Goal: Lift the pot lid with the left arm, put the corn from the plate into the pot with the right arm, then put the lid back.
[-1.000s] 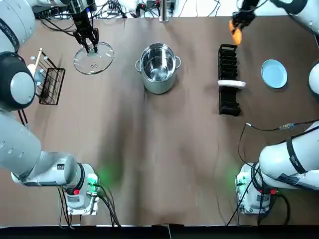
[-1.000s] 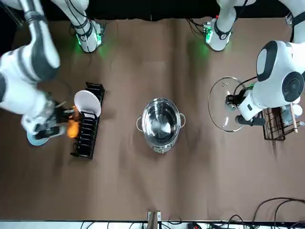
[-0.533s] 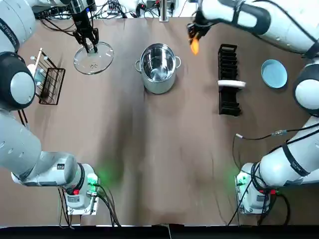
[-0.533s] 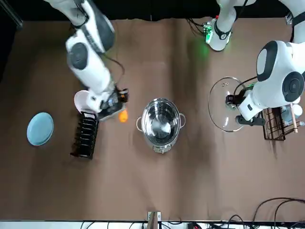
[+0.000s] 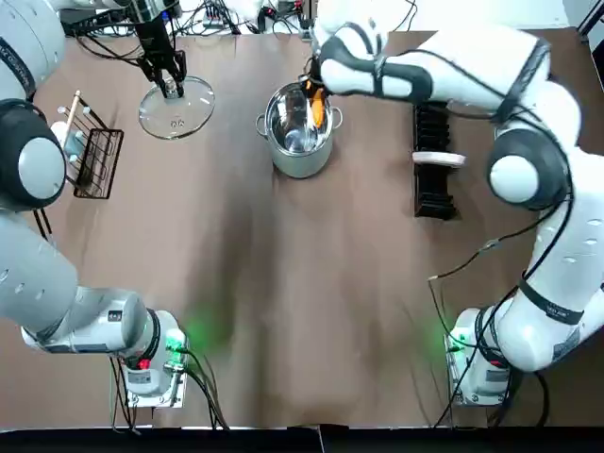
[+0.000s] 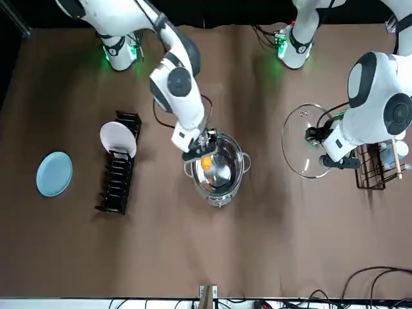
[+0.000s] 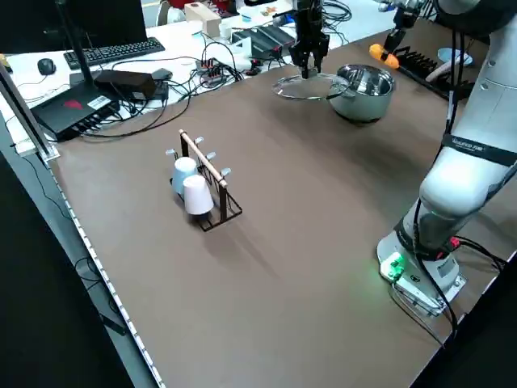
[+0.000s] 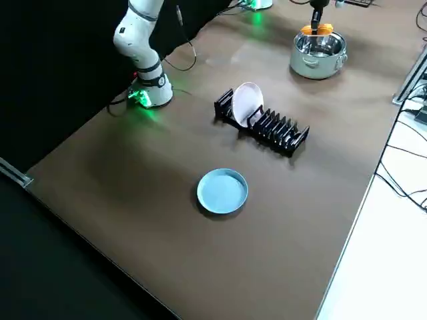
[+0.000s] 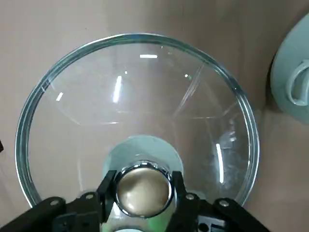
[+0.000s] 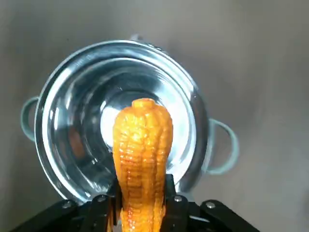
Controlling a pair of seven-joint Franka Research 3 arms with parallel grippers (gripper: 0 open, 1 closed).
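Above the steel pot (image 5: 299,127) we are pinching the corn (image 10: 142,140) in the right gripper (image 10: 142,192) | left gripper (image 9: 141,189) is clamping the glass lid (image 9: 145,87) by its knob (image 9: 143,188) beside the pot | risk: off-centre corn clipping the rim (image 10: 120,44)

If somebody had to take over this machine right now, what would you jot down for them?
Left gripper: shut on the lid by its knob, held on the robot's left of the pot.
Right gripper: shut on the corn, directly above the open pot.
Blue plate: empty.
Done: lid off, corn picked up.
Left: drop corn into pot, put lid back.
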